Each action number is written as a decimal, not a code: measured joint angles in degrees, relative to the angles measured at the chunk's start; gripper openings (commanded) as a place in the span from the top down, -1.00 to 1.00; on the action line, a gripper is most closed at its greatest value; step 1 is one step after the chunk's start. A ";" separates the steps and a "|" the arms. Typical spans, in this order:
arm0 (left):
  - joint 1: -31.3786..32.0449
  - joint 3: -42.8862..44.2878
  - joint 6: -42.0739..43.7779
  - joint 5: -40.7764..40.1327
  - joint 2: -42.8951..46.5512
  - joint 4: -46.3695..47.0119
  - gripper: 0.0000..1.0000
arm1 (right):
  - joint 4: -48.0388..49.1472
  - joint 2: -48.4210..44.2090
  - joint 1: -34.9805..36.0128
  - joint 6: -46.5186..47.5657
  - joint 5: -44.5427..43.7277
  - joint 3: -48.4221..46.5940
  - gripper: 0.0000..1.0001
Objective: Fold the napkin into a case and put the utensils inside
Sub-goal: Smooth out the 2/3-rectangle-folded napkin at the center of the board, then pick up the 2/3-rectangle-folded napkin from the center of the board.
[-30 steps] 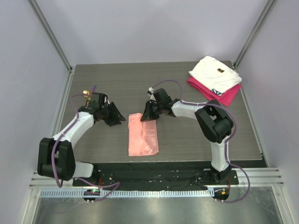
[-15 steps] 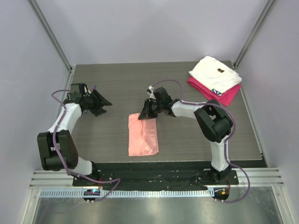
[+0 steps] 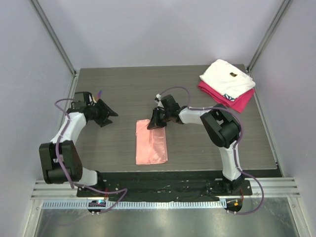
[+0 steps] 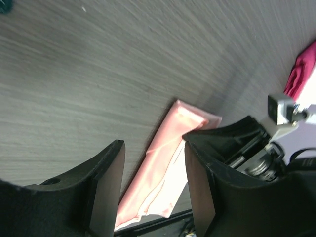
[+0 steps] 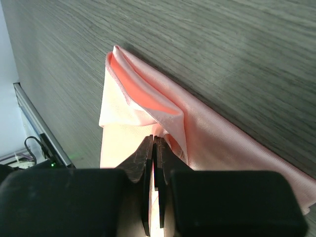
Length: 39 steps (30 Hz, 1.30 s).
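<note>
Two black fingers [image 5: 139,159] of the right end effector [image 5: 153,140] are clenched together on a thin fold of the napkin [image 3: 151,143]. They pinch its upper layer at the far edge, at about 1 o'clock on the cloth. In the right wrist view that layer rises toward the fingertips, and a mouth gapes between the layers beside them. The napkin is a narrow salmon-pink folded strip. It lies flat on the desk [image 3: 197,148] near the middle, toward 6 o'clock, with its long side running from 12 to 6.

The left end effector [image 4: 154,143] is released, its fingers spread with nothing between them. It hangs well apart from the napkin, at about 10 o'clock from it, with the open fingers turned toward the cloth. Just beyond the left arm, at the desk's 10 o'clock, a thin purple handle tip [image 3: 100,92] shows; the rest of the utensils cannot be made out.

At the desk's 1 o'clock corner a folded white cloth [image 3: 227,78] rests on a folded magenta cloth [image 3: 238,102].
</note>
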<state>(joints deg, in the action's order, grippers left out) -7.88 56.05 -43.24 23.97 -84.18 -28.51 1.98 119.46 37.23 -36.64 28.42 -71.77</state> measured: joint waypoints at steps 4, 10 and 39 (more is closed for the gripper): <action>7.61 -3.91 0.35 -2.64 7.91 -1.09 -0.60 | -0.87 -0.09 -0.11 0.83 -0.44 -0.35 0.73; 27.21 -7.58 -1.42 -12.02 20.15 -2.25 -0.71 | -4.79 -7.41 -0.96 1.07 -1.46 3.67 0.14; 79.93 24.94 -12.87 -50.34 -26.38 -21.09 -0.59 | -20.96 -48.39 -23.26 5.55 -16.46 35.19 -0.95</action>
<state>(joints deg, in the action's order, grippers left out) 72.05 80.99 -56.12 -26.37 -110.56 -49.60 -18.98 71.07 13.98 -31.09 11.97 -36.58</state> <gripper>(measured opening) 0.807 0.978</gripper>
